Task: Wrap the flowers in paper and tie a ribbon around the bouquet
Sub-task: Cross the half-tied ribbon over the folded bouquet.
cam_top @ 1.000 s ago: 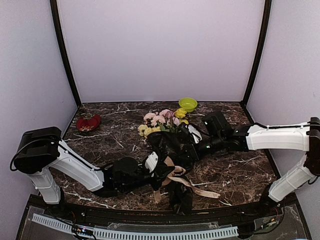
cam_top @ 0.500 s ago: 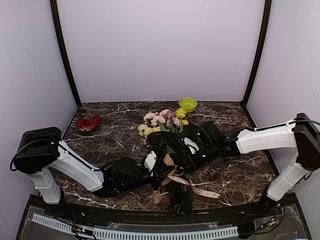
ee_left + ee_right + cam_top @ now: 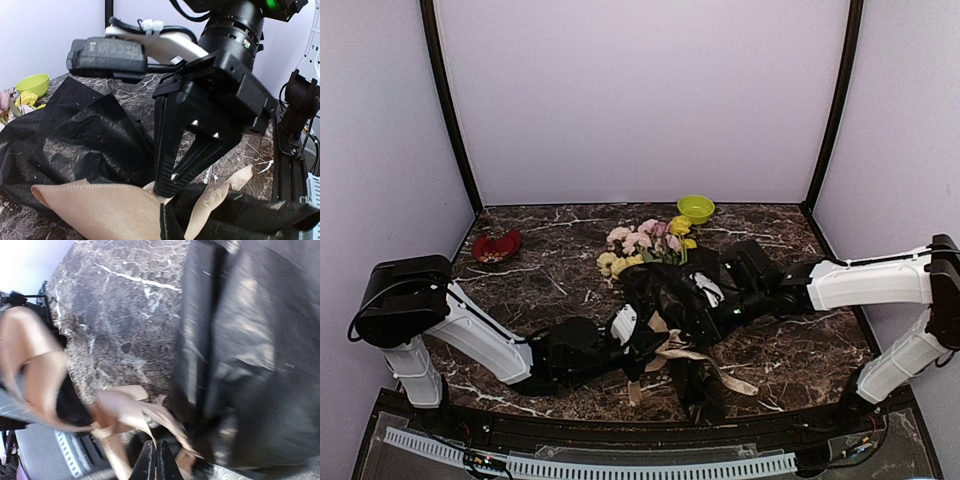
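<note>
The bouquet (image 3: 665, 290) lies in the middle of the counter (image 3: 550, 275), flowers (image 3: 645, 240) toward the back wall, black paper (image 3: 85, 145) crumpled round the stems. The ribbon (image 3: 715, 372) loops across its narrow lower part. A red dish (image 3: 497, 245) at far left holds something brownish. A green bowl (image 3: 696, 208) sits behind the flowers. The right tool (image 3: 167, 186) is pinched shut on the ribbon just beside the paper. The left tool (image 3: 638, 345) is closed against the ribbon, its grip unclear.

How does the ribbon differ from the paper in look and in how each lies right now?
The ribbon is beige-tan, the paper black. The ribbon is a narrow flat band; the paper is a broad crinkled sheet. The paper is bunched around the flowers, while the ribbon loops across its narrowed lower part, ends trailing on the table. Both are limp and meet low on the bundle.
</note>
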Tool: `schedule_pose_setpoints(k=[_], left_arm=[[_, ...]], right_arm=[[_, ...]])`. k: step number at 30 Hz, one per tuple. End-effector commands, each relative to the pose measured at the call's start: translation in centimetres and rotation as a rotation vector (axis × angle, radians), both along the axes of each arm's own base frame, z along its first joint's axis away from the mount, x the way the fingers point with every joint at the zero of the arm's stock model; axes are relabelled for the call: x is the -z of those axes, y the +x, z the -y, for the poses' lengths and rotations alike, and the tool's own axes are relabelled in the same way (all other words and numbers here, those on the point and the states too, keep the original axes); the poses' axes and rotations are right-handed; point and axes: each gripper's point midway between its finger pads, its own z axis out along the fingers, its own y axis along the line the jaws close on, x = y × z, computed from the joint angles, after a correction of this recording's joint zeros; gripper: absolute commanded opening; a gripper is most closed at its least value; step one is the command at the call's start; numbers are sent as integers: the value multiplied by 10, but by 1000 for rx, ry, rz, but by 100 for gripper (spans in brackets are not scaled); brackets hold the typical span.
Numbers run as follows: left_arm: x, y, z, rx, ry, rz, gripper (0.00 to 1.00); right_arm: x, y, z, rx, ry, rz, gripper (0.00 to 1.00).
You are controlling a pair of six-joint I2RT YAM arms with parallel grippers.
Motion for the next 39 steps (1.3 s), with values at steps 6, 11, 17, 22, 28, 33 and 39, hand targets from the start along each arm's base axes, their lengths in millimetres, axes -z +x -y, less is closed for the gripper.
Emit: schedule_pose_setpoints(k=[6,11,17,22,28,33,39], left_arm=[[-2,18,11,-40,12,5,0],[2,20,18,-33,37,-3,0],[3,20,17,-37,40,-7,0],[3,19,17,-34,38,-7,0],[2,18,14,-35,29,-9,0],[2,18,11,-36,21,-7,0],[1,18,10,-41,15,-7,0]], right_arm=[[-12,-31,1,-34,126,-78,6],[-7,-36,5,-48,112,-91,11],[-27,-31,13,-83,66,-15,40],[-33,-14,22,-64,9,33,44],[-22,6,17,-50,-52,20,32],[-8,16,12,-77,-114,20,20],[5,14,12,-134,-152,1,17]])
